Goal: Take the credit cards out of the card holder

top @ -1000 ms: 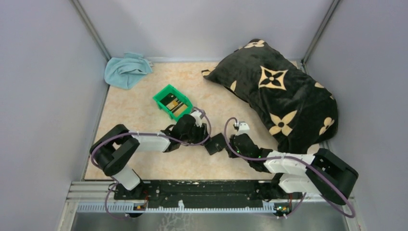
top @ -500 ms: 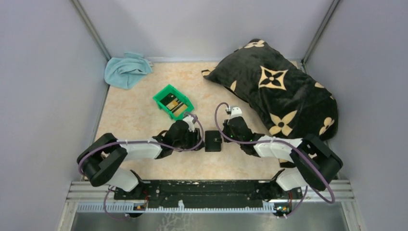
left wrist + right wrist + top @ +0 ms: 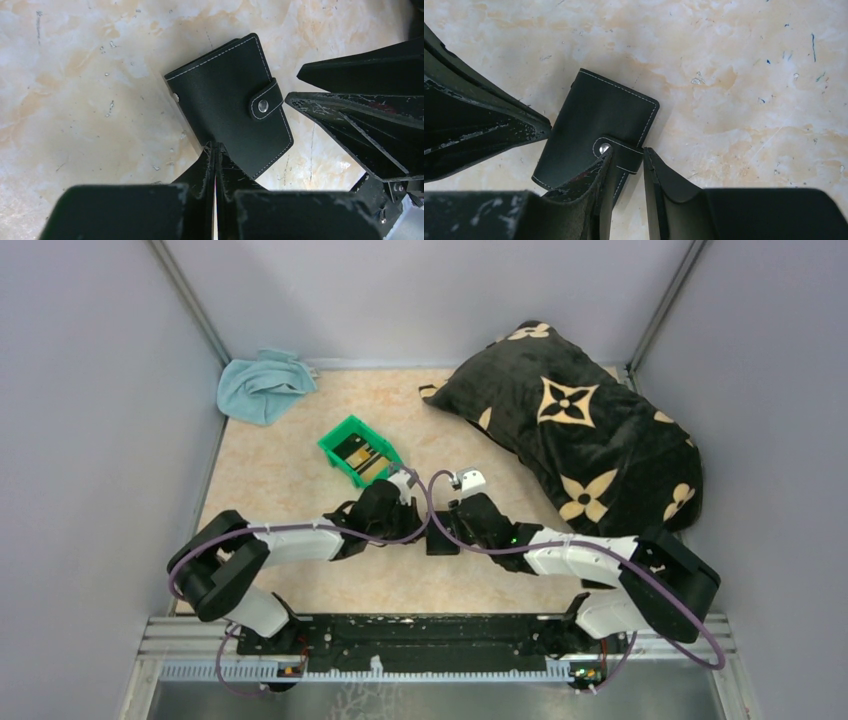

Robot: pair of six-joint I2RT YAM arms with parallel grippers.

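The card holder (image 3: 441, 537) lies closed on the table, black with white stitching and a snapped strap (image 3: 621, 152). My left gripper (image 3: 215, 146) is shut, its tips touching the holder's (image 3: 230, 112) near edge, with nothing between them. My right gripper (image 3: 628, 152) is open over the strap side of the holder (image 3: 594, 125). One of its fingers is by the snap and the other hovers above the table beside the strap. Dark credit cards (image 3: 362, 456) with tan markings lie in the green bin (image 3: 330, 443).
A blue cloth (image 3: 262, 385) lies at the back left. A large black pillow (image 3: 575, 435) with tan flowers fills the back right. Grey walls close in on both sides. The two grippers' fingers stand close together over the holder.
The right gripper held the holder shut a second ago, set it flat on the table and has opened. The left gripper, open before, has shut at the holder's edge. The right arm moved up.
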